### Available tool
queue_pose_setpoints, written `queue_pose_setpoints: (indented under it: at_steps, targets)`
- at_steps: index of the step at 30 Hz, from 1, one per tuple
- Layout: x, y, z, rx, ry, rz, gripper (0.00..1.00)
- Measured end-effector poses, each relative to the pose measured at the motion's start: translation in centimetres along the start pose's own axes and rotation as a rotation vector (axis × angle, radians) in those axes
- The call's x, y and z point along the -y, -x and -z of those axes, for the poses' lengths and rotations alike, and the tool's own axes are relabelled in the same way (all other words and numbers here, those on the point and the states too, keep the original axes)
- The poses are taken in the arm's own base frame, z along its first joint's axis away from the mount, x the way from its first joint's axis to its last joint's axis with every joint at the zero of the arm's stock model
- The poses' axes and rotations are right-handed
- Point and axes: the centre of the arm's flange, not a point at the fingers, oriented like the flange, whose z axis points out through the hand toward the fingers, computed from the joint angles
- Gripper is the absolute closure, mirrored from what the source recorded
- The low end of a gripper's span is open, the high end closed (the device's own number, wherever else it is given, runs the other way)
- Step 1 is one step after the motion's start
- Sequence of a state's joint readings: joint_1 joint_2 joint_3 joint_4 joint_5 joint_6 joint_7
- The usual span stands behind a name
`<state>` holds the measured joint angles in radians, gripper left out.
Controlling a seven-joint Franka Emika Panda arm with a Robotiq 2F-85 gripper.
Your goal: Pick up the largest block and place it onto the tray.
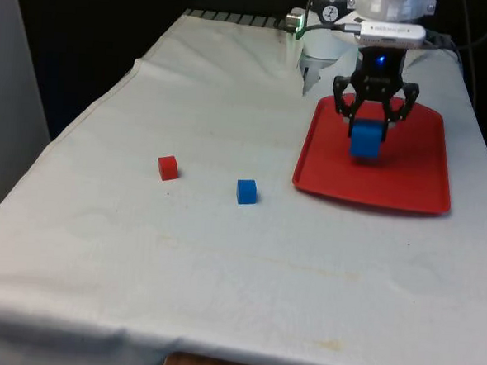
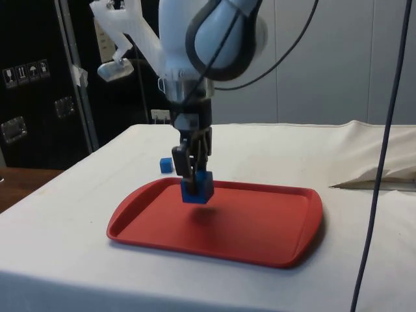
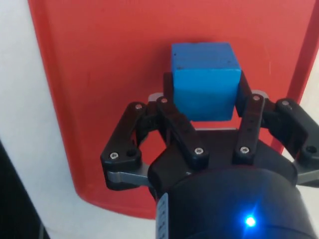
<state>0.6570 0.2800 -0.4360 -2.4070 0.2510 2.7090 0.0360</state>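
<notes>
The end effector (image 1: 369,122) is closed on the large blue block (image 1: 367,141), its two black fingers (image 3: 170,92) pressing opposite faces, and it hangs over the middle of the tray with the block held just above the tray floor; the side view shows a shadow beneath the block and a gap between it and the red surface. The worktop (image 1: 222,264) under its white cloth is the biggest thing here, stretching wide and mostly bare. The red tray (image 1: 417,189) lies flat on the front view's right, near the far end. Out on the cloth, well apart from the tray on the front view's left, sit a small blue block (image 1: 246,191) and a small red block (image 1: 167,167), near one another but not touching.
</notes>
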Motion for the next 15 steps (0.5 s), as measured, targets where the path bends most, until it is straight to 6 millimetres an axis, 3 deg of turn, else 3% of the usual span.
queue_pose_setpoints:
  at_steps: [14, 15]
  targets:
    - [0.0, 0.1, -1.7, -0.025, 0.026, 0.006, 0.98]
    - [0.1, 0.1, -1.8, -0.027, 0.027, 0.007, 0.90]
